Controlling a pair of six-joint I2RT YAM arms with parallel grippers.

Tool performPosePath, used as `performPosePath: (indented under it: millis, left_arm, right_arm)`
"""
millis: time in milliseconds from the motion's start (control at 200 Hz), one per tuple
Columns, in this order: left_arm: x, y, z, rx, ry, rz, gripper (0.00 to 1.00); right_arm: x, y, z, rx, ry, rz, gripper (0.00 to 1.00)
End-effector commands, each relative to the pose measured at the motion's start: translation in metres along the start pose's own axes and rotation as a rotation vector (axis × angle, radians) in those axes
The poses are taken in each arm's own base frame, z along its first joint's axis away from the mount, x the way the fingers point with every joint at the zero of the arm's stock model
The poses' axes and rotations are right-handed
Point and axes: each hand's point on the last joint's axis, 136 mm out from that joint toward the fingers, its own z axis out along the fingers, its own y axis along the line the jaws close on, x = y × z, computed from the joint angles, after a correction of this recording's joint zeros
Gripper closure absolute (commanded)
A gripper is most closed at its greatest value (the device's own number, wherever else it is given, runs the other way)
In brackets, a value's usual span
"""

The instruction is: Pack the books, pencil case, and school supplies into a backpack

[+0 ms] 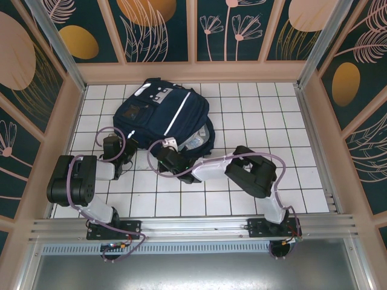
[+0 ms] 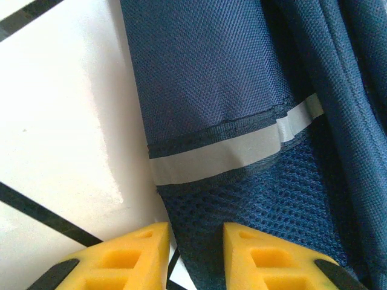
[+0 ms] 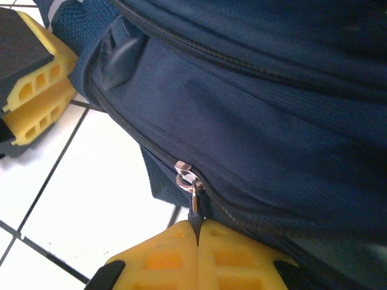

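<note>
Where the backpack [image 1: 158, 112] lies on the white-tiled desk [image 1: 260, 115], its zip pull [image 3: 194, 202] is pinched betw. the clenched fingertips of the R claw [image 3: 198, 232], w/ the bag's body spread just ahead & above. The L claw [image 2: 196, 244] is set at the bag's mesh edge, fabric seen betw. its part-spread fingers; whether it's gripped can't be told. A grey reflective stripe [image 2: 230, 151] is seen further ahead of it.

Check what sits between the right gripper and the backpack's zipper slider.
The metal zipper pull: it runs from the slider on the backpack into the shut right gripper, which pinches its tip. Right wrist view shows it.
</note>
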Motion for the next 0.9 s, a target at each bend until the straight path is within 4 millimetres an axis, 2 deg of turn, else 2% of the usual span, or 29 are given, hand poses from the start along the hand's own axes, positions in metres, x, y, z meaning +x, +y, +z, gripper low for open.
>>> performPosePath:
  millis: [0, 90, 170, 400, 500, 691, 781, 896]
  left_arm:
    - [-0.003, 0.018, 0.004, -0.079, -0.014, -0.004, 0.7]
    - [-0.004, 0.017, 0.003, -0.079, -0.017, 0.002, 0.7]
    - [-0.003, 0.012, 0.002, -0.062, -0.009, 0.01, 0.7]
    - [0.009, -0.013, -0.016, 0.068, 0.047, 0.019, 0.68]
    - [0.021, -0.021, -0.032, 0.098, 0.071, 0.029, 0.67]
    - [0.061, -0.043, -0.054, 0.128, 0.136, 0.085, 0.66]
    - [0.07, -0.044, -0.061, 0.147, 0.146, 0.04, 0.67]
    - [0.09, -0.061, -0.065, 0.217, 0.183, 0.012, 0.66]
  right_arm:
    - [-0.008, -0.031, -0.018, 0.097, -0.027, 0.017, 1.0]
    - [-0.002, -0.046, -0.027, 0.124, -0.017, 0.02, 1.0]
    - [0.002, -0.049, -0.033, 0.098, -0.005, 0.025, 1.0]
    - [-0.005, -0.025, -0.036, -0.034, -0.011, 0.015, 1.0]
    - [-0.01, -0.018, -0.037, -0.064, -0.022, 0.017, 1.0]
    - [-0.014, -0.013, -0.042, -0.103, -0.042, 0.022, 1.0]
    - [-0.014, -0.015, -0.044, -0.108, -0.05, 0.024, 1.0]
    - [-0.013, -0.013, -0.046, -0.13, -0.055, 0.033, 1.0]
